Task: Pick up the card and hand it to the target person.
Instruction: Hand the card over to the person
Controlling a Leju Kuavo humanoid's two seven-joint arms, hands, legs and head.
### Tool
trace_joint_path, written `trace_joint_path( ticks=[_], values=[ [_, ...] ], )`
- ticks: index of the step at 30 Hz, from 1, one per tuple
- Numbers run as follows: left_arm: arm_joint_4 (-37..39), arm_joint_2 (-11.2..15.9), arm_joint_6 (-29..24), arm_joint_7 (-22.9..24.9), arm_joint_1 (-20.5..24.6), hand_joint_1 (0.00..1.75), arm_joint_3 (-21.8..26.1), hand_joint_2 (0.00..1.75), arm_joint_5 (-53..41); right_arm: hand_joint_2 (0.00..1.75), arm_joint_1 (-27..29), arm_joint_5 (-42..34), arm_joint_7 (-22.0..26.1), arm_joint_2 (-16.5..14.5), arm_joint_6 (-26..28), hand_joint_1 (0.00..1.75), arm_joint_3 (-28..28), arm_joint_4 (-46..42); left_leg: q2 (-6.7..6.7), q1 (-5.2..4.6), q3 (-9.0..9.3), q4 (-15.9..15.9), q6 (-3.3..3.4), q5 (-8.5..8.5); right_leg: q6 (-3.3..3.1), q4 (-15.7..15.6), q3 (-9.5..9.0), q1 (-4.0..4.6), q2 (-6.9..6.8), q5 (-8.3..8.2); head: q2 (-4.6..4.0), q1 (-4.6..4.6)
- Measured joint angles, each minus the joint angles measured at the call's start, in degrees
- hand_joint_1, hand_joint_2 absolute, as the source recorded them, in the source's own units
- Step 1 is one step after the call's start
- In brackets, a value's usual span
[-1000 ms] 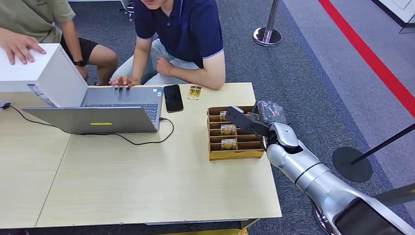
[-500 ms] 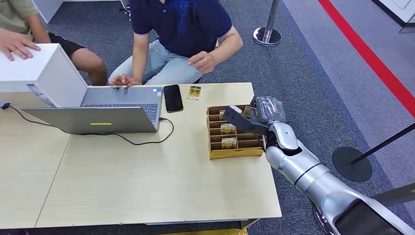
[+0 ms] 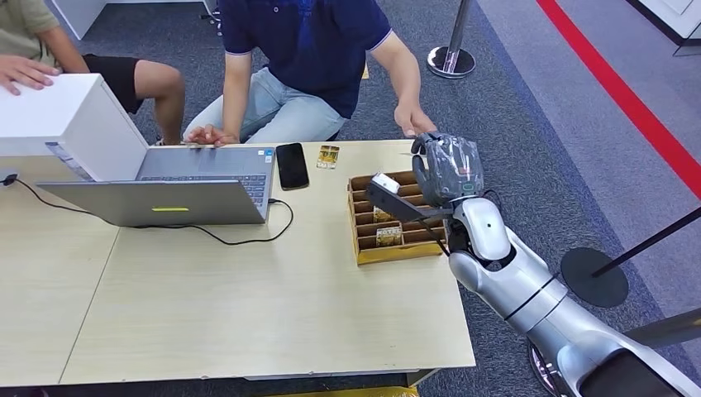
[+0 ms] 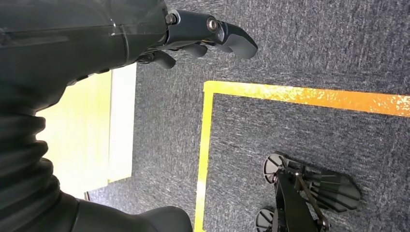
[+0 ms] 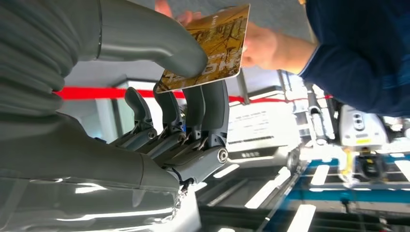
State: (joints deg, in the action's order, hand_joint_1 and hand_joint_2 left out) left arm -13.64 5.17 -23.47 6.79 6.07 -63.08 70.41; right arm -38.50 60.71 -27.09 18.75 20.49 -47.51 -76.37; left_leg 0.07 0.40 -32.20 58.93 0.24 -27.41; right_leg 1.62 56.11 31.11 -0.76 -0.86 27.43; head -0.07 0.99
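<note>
item, right hand (image 5: 159,96): i have the card (image 5: 212,46) pinched between thumb and fingers, raised above the tray (image 3: 397,252). left hand (image 4: 193,36): hangs by the table edge, holding nothing. beyond: person's hand (image 5: 261,46) just behind the card. step: handover; next i hold steady, then release once they grip it.

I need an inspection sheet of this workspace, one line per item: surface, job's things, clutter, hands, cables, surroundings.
Surface: light wooden table.
Job's things: card pinched by the right hand, raised above the cardboard tray; more cards lie in the tray; person's hand close by.
Clutter: laptop, phone, white box, loose card.
Hands: right holds the card; left hand hangs over the carpet, holding nothing.
Cables: black cable from the laptop.
Surroundings: two seated people, stanchion base, red floor line.
</note>
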Motion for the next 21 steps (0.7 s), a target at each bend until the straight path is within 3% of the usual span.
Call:
trace_joint_path(
  ticks=[13, 17, 19, 21],
  values=[
    [0.0, -0.1, 1.3, -0.3, 0.1, 0.0, 0.0, 1.75, -1.9, 1.75, -5.4, 4.8, 3.8, -3.6, 3.3, 1.31, -1.4, 9.5, -0.03, 0.0, -0.04, 0.0, 0.0, 0.0, 0.0, 0.0, 0.0, 0.0, -0.08, 0.0, 0.0, 0.0],
    [0.0, -0.1, 1.7, -0.3, 0.1, 0.0, -0.3, 1.75, -2.1, 1.75, -6.5, 5.7, 3.8, -4.6, 3.8, 0.0, -2.0, 13.2, -0.04, 0.0, -0.05, 0.0, 0.0, 0.0, 0.0, 0.0, 0.0, 0.0, -0.08, 0.0, 0.0, 0.0],
    [0.0, -0.1, 2.0, -0.5, 0.1, 0.0, -0.7, 1.75, -2.5, 1.75, -6.9, 5.8, 3.7, -4.9, 3.8, 0.0, -2.4, 14.8, -0.04, 0.0, -0.04, 0.0, 0.0, 0.0, 0.0, 0.0, 0.0, 0.0, -0.08, 0.0, 0.0, -0.01],
    [0.0, -0.1, 2.1, -0.7, 0.1, 0.0, -1.0, 0.87, -3.0, 1.75, -7.1, 5.8, 3.6, -5.0, 3.9, 0.0, -2.6, 15.9, -0.04, 0.0, -0.04, 0.0, 0.0, 0.0, 0.0, 0.0, 0.0, 0.0, -0.08, 0.0, 0.0, 0.0]
  ],
)
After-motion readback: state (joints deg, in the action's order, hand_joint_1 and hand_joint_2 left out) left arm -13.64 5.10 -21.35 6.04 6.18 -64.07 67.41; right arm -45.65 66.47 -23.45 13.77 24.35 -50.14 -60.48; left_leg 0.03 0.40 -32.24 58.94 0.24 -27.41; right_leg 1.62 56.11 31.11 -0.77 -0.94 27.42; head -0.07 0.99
